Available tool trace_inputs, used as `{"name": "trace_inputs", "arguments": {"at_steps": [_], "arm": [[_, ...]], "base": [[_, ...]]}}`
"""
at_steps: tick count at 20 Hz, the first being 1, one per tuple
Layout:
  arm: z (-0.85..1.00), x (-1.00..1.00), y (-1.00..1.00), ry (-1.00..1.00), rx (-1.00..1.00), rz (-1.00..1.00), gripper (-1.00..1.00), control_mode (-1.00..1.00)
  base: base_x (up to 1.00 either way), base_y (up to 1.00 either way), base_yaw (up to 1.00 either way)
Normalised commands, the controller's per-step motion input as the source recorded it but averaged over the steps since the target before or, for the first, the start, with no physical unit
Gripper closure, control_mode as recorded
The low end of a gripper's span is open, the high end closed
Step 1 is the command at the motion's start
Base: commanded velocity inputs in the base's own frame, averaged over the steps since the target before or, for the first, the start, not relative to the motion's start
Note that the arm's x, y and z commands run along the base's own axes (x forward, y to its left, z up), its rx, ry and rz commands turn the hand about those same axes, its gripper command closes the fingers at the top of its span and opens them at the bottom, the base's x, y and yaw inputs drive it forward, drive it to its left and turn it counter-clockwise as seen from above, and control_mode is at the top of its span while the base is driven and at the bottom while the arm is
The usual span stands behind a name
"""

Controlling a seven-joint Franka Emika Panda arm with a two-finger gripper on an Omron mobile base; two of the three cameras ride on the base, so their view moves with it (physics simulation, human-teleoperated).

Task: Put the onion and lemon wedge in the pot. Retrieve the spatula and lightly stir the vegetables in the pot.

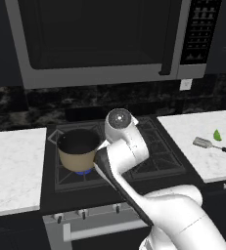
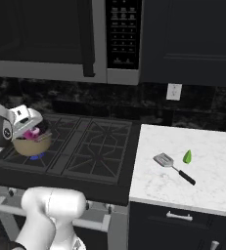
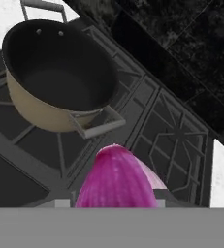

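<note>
The magenta-purple onion [image 3: 116,179] sits between my gripper's fingers at the bottom of the hand view, hiding most of the fingertips. My gripper [image 2: 30,129] is shut on it, just above the right rim of the tan pot [image 2: 30,145]. The pot [image 1: 78,152] stands on the stove's left front burner, and its dark inside [image 3: 55,77] holds nothing. In the left base view my arm's wrist joint covers the gripper. On the right counter lies the bright green lemon wedge [image 2: 187,156], with the spatula [image 2: 169,163] just left of it, silver head toward the stove.
A blue flame [image 1: 83,172] burns under the pot. The black stove grates [image 2: 95,146] span the middle, with white marble counters to the left [image 1: 11,166] and right [image 2: 192,176]. A microwave [image 1: 104,39] hangs overhead and a wall outlet [image 2: 174,91] sits on the dark backsplash.
</note>
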Motion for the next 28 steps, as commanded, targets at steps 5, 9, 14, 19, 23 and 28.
{"name": "trace_inputs", "arguments": {"at_steps": [5,9,14,19,23,28], "arm": [[0.00,0.77,0.89,0.05,0.03,0.11,1.00,-1.00],[-0.15,1.00,0.78,0.20,0.05,0.11,1.00,-1.00],[-0.72,0.98,0.61,0.11,-0.03,0.01,1.00,-1.00],[-0.67,0.73,0.39,0.00,-0.11,0.00,1.00,-1.00],[-0.31,0.48,0.13,0.00,-0.03,0.00,1.00,-1.00],[-0.03,-0.09,-0.05,0.00,0.00,-0.02,1.00,-1.00]], "base": [[0.00,0.00,0.00],[0.00,0.00,0.00],[0.00,0.00,0.00],[0.00,0.00,0.00],[0.00,0.00,0.00],[0.00,0.00,0.00]]}}
